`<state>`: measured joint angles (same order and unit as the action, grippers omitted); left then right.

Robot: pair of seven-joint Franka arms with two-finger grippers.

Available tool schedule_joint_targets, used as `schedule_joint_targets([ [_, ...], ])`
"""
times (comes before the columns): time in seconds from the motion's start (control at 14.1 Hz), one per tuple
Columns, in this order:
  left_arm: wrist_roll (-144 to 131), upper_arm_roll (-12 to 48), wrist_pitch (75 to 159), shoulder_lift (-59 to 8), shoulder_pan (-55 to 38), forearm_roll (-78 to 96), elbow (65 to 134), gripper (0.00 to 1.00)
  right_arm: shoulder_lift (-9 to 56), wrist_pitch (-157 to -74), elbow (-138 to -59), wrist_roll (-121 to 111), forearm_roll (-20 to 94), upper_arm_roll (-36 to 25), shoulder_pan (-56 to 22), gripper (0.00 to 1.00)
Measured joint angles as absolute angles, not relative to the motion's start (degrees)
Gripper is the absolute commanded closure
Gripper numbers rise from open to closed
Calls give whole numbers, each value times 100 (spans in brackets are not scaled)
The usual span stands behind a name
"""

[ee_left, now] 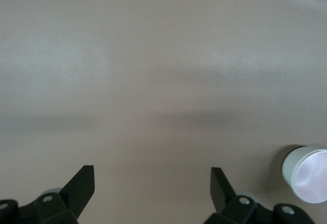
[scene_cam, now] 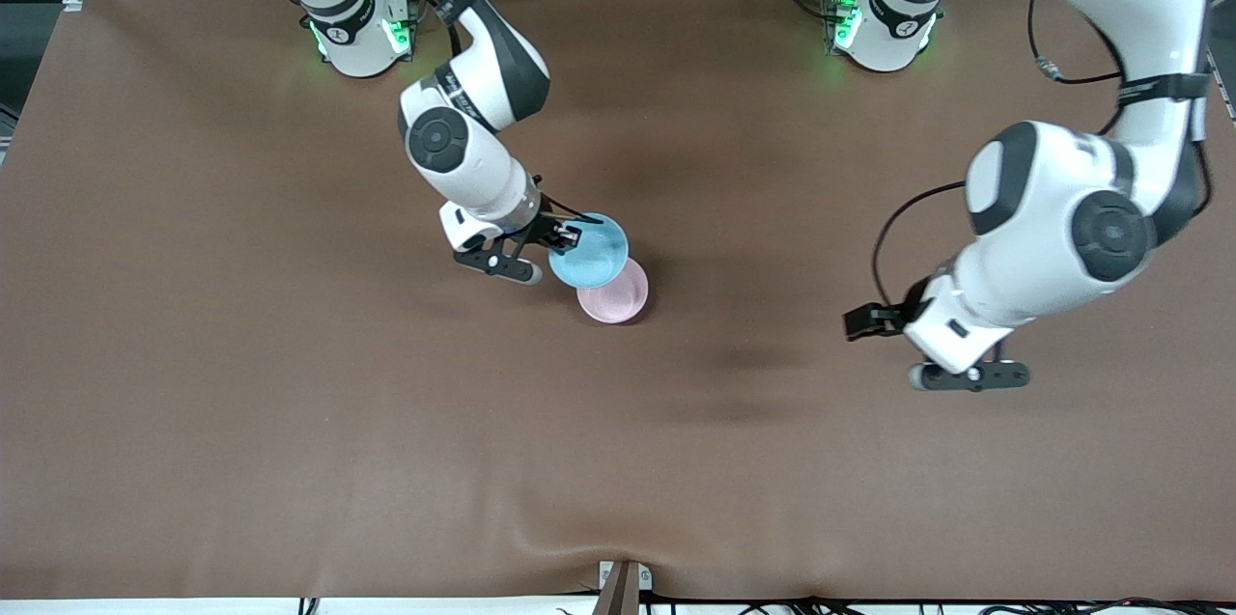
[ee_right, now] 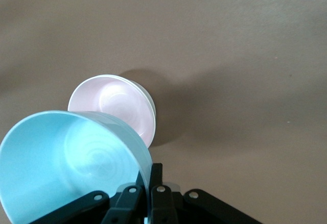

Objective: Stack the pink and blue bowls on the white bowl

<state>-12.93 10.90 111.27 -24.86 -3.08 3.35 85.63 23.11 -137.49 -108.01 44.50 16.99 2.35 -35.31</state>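
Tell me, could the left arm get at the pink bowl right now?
Probably not cleanly. The left gripper hangs open over bare table toward its own end, but the right gripper holds the blue bowl over part of the pink bowl, crowding the way down.

The pink bowl [scene_cam: 615,294] is partly covered by the blue bowl [scene_cam: 589,253] at the centre of the front view. A pale rim under the pink bowl [ee_right: 115,106] shows in the right wrist view, too thin a sliver to tell what it is. The blue bowl [ee_right: 71,168] is cut off by that picture's lower left edge. In the left wrist view, the pink bowl at the lower right is cut by the edge. The front view's upper edge crops both arms.
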Motion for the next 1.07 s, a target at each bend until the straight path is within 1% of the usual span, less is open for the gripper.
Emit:
schedule_joint_targets([
  [0.21,-832,1084,10662,-2163,-19,315,8561,0,2463,-14001,-10787,4448,1697,229,-3568,100],
  [0.43,-745,1079,10105,-1650,86,-242,8556,0,2655,-14118,-10704,4438,1637,230,-3685,100],
  [0.64,-733,1041,9411,-1007,89,-338,8542,0,2890,-14137,-10505,4437,1315,226,-3722,100],
  [0.78,-708,1017,8721,-494,89,-338,8545,0,3025,-14138,-10387,4434,1218,220,-3723,100],
  [1.07,-708,958,8064,234,75,-186,8601,0,3150,-14146,-10262,4426,1021,206,-3723,100],
])
